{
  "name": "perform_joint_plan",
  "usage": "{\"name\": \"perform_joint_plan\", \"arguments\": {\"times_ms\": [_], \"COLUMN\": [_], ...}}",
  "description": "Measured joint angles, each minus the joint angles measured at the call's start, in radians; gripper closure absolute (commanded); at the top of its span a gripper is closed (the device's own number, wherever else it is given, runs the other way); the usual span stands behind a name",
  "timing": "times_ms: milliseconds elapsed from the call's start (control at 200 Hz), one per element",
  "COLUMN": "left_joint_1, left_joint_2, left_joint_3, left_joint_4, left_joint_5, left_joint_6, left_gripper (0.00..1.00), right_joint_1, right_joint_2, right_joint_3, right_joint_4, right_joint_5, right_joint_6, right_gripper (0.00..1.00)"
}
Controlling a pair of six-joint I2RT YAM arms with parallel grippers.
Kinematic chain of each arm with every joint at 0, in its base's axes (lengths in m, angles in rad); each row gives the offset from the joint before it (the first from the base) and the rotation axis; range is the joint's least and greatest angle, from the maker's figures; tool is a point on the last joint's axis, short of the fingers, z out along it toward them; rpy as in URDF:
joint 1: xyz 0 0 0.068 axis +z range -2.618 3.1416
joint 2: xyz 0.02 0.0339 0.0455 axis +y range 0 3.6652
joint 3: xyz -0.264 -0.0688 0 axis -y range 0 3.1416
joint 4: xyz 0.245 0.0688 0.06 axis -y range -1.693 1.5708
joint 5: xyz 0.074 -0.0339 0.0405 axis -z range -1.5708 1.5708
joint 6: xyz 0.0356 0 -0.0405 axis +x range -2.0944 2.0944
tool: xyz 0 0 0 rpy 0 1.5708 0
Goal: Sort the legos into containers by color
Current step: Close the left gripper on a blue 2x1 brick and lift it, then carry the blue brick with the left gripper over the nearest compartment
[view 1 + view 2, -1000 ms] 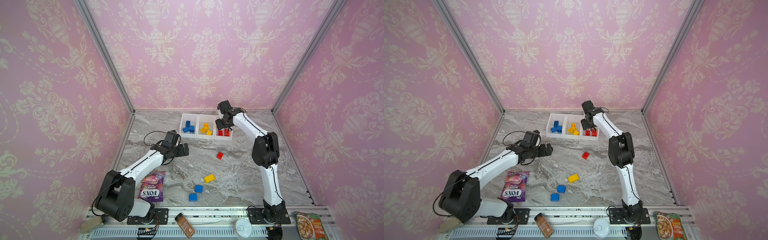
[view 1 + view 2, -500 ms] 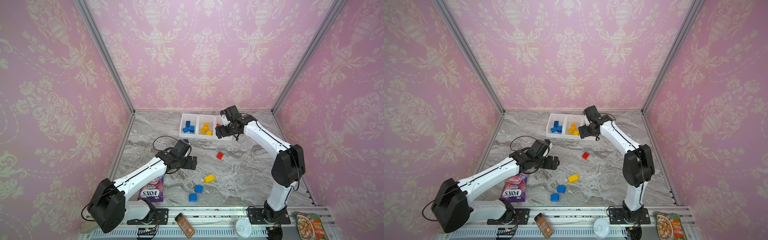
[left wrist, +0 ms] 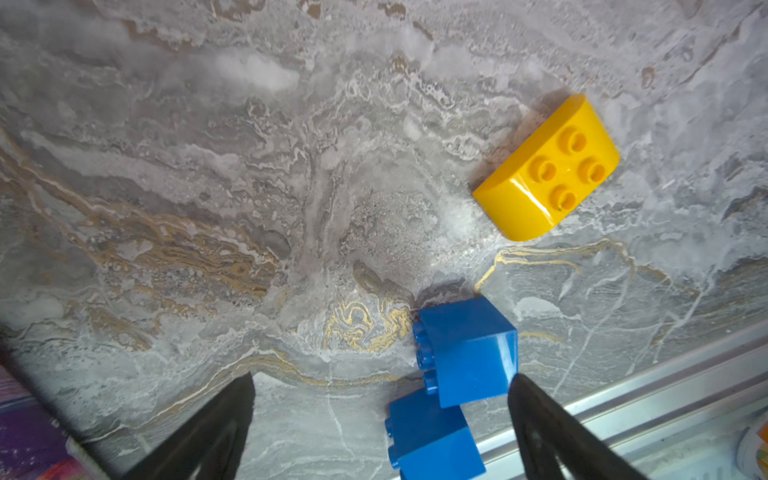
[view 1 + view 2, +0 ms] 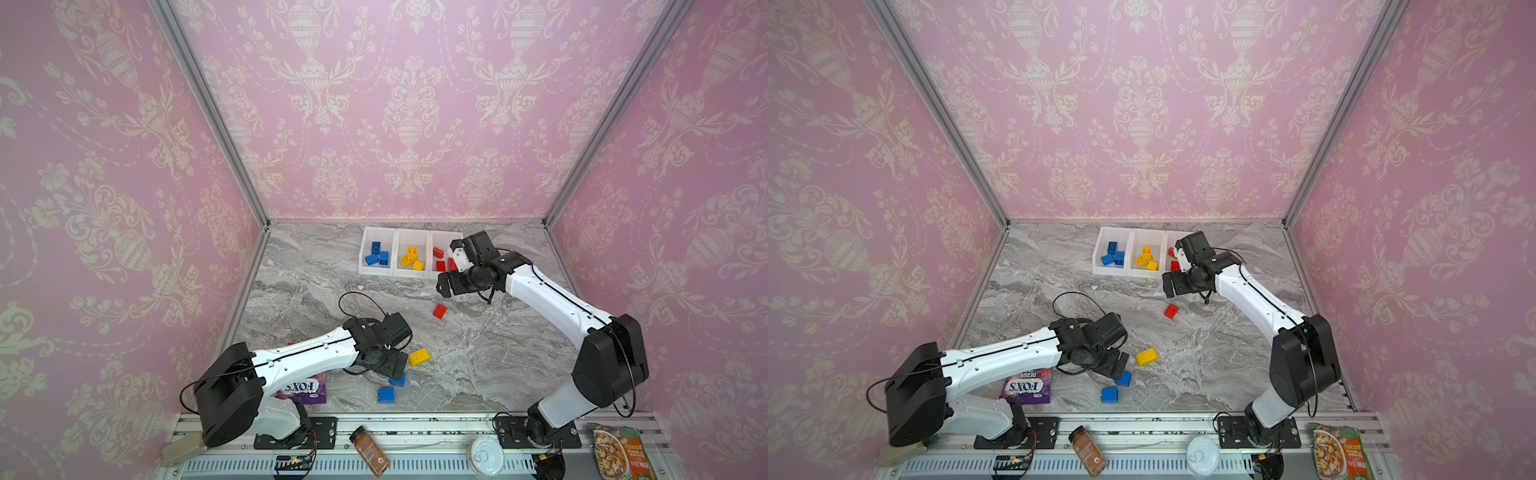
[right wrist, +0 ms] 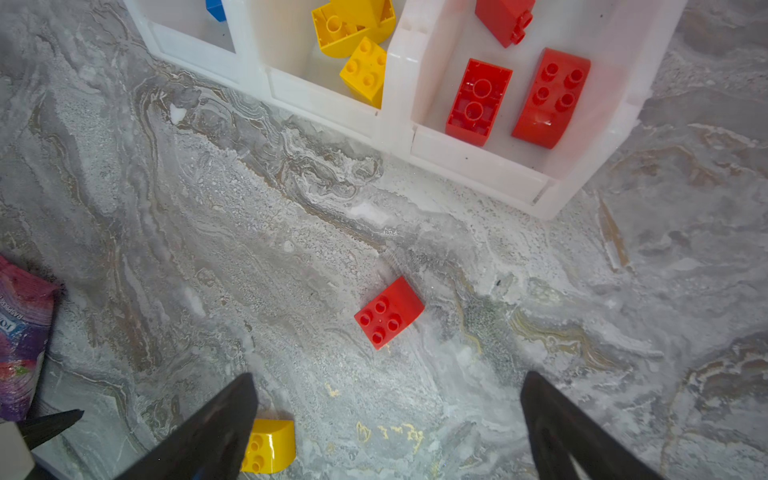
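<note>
Table [image 4: 478,365] of grey marble is carrying everything here. In both top views the containers [image 4: 375,271] are sitting at its far edge, three white bins in a row, with blue bricks lying in one end bin, yellow in the middle and red in the other end.

Left fingers [image 3: 540,415] are standing wide over the near part of the table, gripping nothing. A blue brick [image 3: 469,353] is lying on its side between them, tucked just beside one finger; whether they are touching, I cannot tell. A second blue brick [image 3: 432,440] is lying just behind it, deeper between the fingers. A yellow brick [image 3: 548,170] is sitting beyond the tips, apart.

Right fingers [image 5: 216,419] are gaping wide too, empty, hovering just in front of the red bin. A red brick [image 5: 388,311] is sitting studs-up on the table ahead of the tips, in line with the gap and clear of both.
</note>
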Motion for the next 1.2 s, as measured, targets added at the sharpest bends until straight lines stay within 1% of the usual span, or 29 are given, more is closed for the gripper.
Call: {"name": "perform_joint_plan", "arguments": {"times_ms": [135, 290, 425, 600, 786, 876, 1036, 1201], "left_joint_1": [-0.057, -0.101, -0.118, -0.12, -0.117, -0.109, -0.098, -0.098], "left_joint_2": [0.097, 0.154, 0.191, 0.22, 0.239, 0.239, 0.239, 0.239], "left_joint_3": [0.076, 0.122, 0.141, 0.141, 0.137, 0.119, 0.095, 0.095], "left_joint_4": [-0.026, -0.04, -0.058, -0.058, -0.043, -0.017, 0.001, 0.012], "left_joint_5": [-0.002, -0.001, -0.001, 0.002, 0.006, 0.025, 0.046, 0.054], "left_joint_6": [-0.024, -0.057, -0.093, -0.124, -0.138, -0.146, -0.151, -0.154], "left_gripper": [0.03, 0.08, 0.14, 0.2, 0.3, 0.33, 0.46, 0.57], "right_joint_1": [0.0, -0.005, -0.024, -0.047, -0.06, -0.065, -0.074, -0.079], "right_joint_2": [-0.06, -0.13, -0.148, -0.179, -0.213, -0.215, -0.216, -0.217], "right_joint_3": [-0.065, -0.172, -0.217, -0.224, -0.224, -0.224, -0.224, -0.224], "right_joint_4": [0.034, 0.063, 0.064, 0.069, 0.077, 0.077, 0.077, 0.078], "right_joint_5": [-0.068, -0.135, -0.154, -0.161, -0.167, -0.168, -0.168, -0.168], "right_joint_6": [0.008, 0.026, 0.03, 0.03, 0.03, 0.029, 0.029, 0.029], "right_gripper": [0.0, 0.0, 0.0, 0.0, 0.0, 0.0, 0.0, 0.0]}}
